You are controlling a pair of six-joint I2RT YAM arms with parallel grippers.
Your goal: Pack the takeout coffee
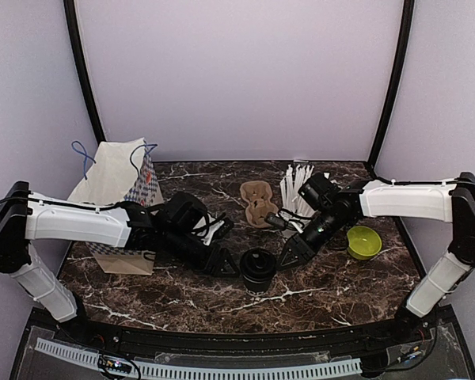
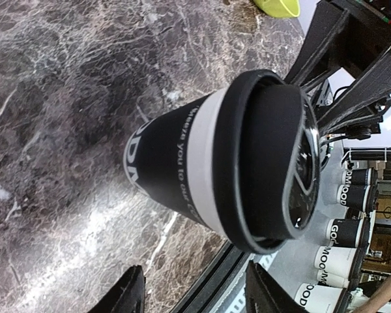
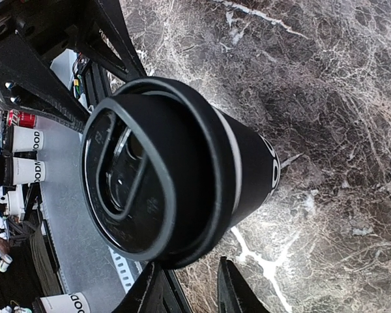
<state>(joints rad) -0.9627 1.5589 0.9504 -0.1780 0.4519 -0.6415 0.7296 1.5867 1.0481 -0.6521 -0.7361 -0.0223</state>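
Lid on. Flanking the black cup (image 1: 257, 269), empty: left hand (image 2: 195, 295) spread at nine o'clock, right hand (image 3: 190, 292) half-spread at three. Next: regrip, lift.

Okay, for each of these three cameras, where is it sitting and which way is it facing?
Top: above and behind the arm bases, looking down on the table; both arms show, with the left gripper and right gripper flanking the cup.
Left wrist: on the left arm, facing right toward the cup; its fingers are at the bottom.
Right wrist: on the right arm, facing left toward the cup; its fingers are at the bottom.
Shared: both wrist views show that cup with the opposite gripper behind it.
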